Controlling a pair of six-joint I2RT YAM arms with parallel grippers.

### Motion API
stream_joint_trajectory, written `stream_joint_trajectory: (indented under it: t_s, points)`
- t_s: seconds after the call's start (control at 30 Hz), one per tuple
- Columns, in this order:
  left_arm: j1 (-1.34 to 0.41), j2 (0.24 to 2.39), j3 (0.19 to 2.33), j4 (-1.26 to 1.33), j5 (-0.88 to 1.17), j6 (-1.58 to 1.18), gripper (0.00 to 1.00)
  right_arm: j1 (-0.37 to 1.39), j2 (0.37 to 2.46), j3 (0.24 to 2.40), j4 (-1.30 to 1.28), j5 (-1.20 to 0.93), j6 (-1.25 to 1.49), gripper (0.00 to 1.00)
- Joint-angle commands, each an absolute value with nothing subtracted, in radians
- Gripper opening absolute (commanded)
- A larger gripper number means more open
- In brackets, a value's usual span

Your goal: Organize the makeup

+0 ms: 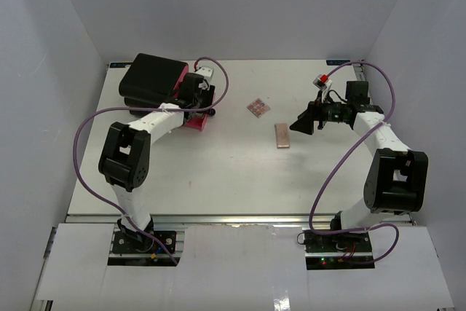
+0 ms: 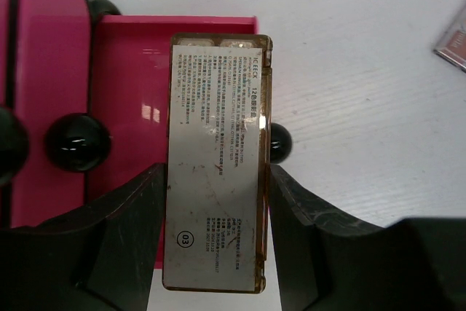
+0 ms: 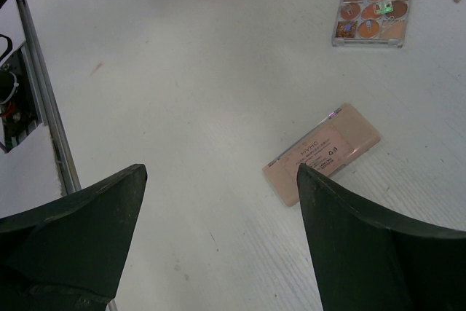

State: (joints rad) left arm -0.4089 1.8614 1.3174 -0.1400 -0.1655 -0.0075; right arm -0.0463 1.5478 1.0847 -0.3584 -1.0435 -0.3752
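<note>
My left gripper [image 2: 216, 180] is shut on the grey flat compact [image 2: 218, 151], label side up, and holds it over the open pink drawer [image 2: 131, 92]. In the top view this gripper [image 1: 198, 103] is beside the black box. My right gripper [image 3: 218, 180] is open and empty above the table, also seen in the top view [image 1: 300, 124]. The pink rectangular palette [image 3: 324, 152] lies just left of it, flat on the table [image 1: 281, 136]. The pink square palette [image 3: 373, 11] lies further back [image 1: 257, 107]. The bottle and tubes are out of view.
The big black box [image 1: 149, 78] with pink drawers stands at the back left; its lowest drawer [image 1: 195, 120] is pulled out. Black knobs [image 2: 76, 142] show on the drawer fronts. White walls close in the table on three sides.
</note>
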Motion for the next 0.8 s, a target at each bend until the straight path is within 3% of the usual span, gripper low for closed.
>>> stream_joint_trajectory:
  t_s: [0.0, 0.2, 0.4, 0.77]
  points:
    - [-0.392, 1.830, 1.321, -0.091, -0.204, 0.025, 0.19, -0.052, 1.535, 1.121, -0.362, -1.066, -0.391, 0.90]
    - [-0.368, 1.870, 1.306, -0.081, -0.230, 0.027, 0.31, -0.052, 1.537, 1.121, -0.363, -1.065, -0.391, 0.90]
    - [-0.360, 1.887, 1.314, -0.084, -0.203, 0.022, 0.55, -0.052, 1.537, 1.119, -0.362, -1.062, -0.392, 0.91]
    - [-0.360, 1.880, 1.333, -0.107, -0.164, 0.020, 0.81, -0.054, 1.539, 1.119, -0.365, -1.057, -0.394, 0.91]
